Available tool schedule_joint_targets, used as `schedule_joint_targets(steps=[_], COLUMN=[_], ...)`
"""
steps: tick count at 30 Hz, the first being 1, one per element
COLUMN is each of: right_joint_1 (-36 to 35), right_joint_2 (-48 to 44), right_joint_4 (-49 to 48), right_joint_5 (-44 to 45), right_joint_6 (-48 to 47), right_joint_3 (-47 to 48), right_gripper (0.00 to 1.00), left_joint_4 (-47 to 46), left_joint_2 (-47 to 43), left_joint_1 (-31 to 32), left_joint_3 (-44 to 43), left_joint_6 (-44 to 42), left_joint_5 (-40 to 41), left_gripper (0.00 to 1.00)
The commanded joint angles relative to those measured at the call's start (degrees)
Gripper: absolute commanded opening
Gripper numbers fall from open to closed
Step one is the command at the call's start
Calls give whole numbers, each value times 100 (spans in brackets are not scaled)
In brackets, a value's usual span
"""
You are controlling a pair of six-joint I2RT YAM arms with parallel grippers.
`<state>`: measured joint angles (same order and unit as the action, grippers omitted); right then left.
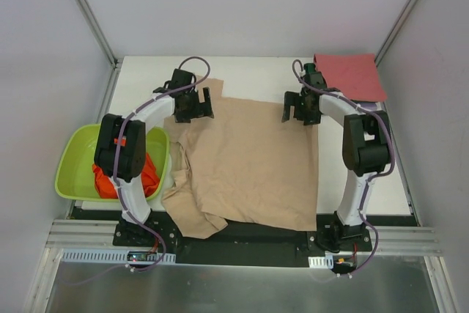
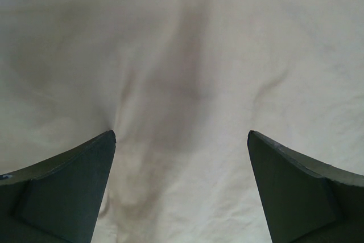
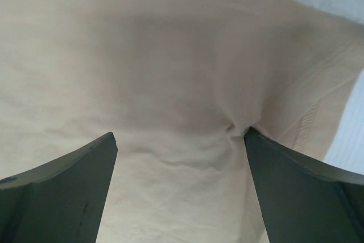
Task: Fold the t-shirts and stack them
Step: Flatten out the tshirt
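A beige t-shirt (image 1: 249, 163) lies spread over the middle of the table, its near left part rumpled. My left gripper (image 1: 192, 105) hangs open over the shirt's far left corner, and beige cloth (image 2: 182, 95) fills its wrist view between the dark fingers (image 2: 68, 186). At the shirt's far right edge my right gripper (image 1: 302, 108) is open too, one fingertip (image 3: 267, 157) touching a small pucker in the cloth (image 3: 170, 83). A pinkish-red t-shirt (image 1: 350, 76) lies folded at the far right corner. An orange t-shirt (image 1: 110, 179) is bunched in the basin.
The lime-green basin (image 1: 73, 153) stands on the table at its left edge, partly behind the left arm. White walls and metal rails enclose the table on three sides. The beige shirt's near hem hangs over the table's front edge (image 1: 242, 219).
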<state>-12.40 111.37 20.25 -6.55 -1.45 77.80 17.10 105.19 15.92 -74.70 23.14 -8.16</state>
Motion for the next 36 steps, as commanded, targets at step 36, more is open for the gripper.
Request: schedule_joint_targets(steps=[36], right_joint_1=[652], right_joint_2=[3049], right_joint_4=[1394], right_joint_5=[-636], right_joint_6=[-2288], right_joint_3=[5342], right_gripper=[96], left_joint_4=[1366], left_joint_2=[4291], left_joint_1=[-942], left_joint_3=[-6189], left_joint_6=[95], left_joint_5=[-1381], left_gripper=[99])
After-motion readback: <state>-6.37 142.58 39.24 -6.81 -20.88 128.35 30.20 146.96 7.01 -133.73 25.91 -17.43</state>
